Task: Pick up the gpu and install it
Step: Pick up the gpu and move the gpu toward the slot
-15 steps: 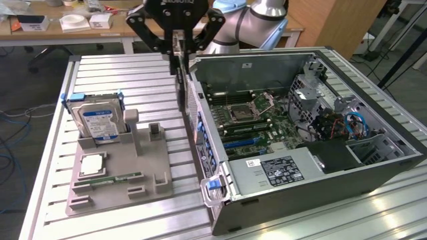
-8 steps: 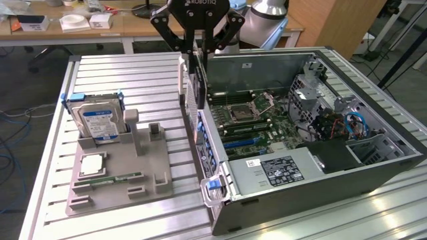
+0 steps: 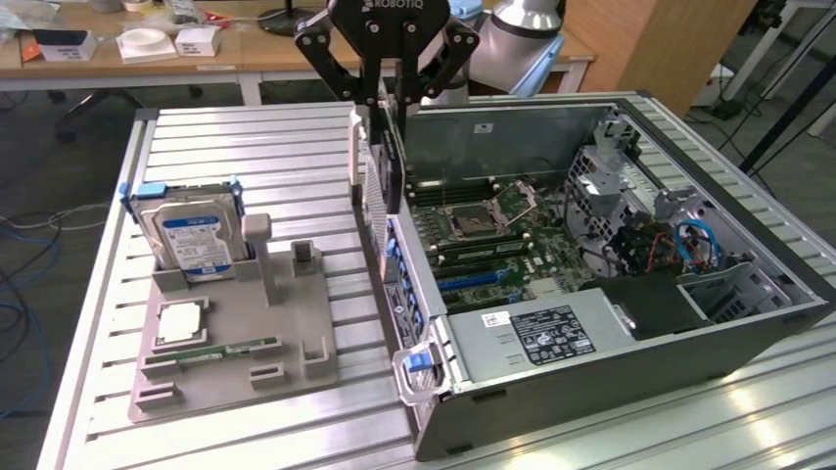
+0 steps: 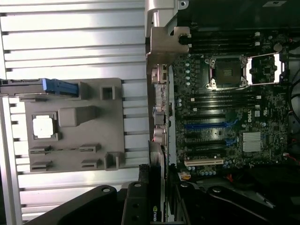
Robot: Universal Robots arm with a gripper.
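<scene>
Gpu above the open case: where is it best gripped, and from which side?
Its upper edge, from straight above, pinching across the two flat faces. The gpu is thin and hangs upright on edge, which leaves its lower edge free. The end effector appears to grip it this way.

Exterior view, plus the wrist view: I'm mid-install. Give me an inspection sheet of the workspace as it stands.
Surface: ribbed metal table, level.
Job's things: gpu held on edge beside the wall of the open computer case nearest the fixture; motherboard exposed.
Clutter: grey fixture holding hard drive, processor chip and memory stick.
Grippers: gripper closed on the gpu's upper edge.
Cables: blue cables inside the case; floor cables at the exterior view's left.
Surroundings: wooden desk with white boxes behind.
</scene>
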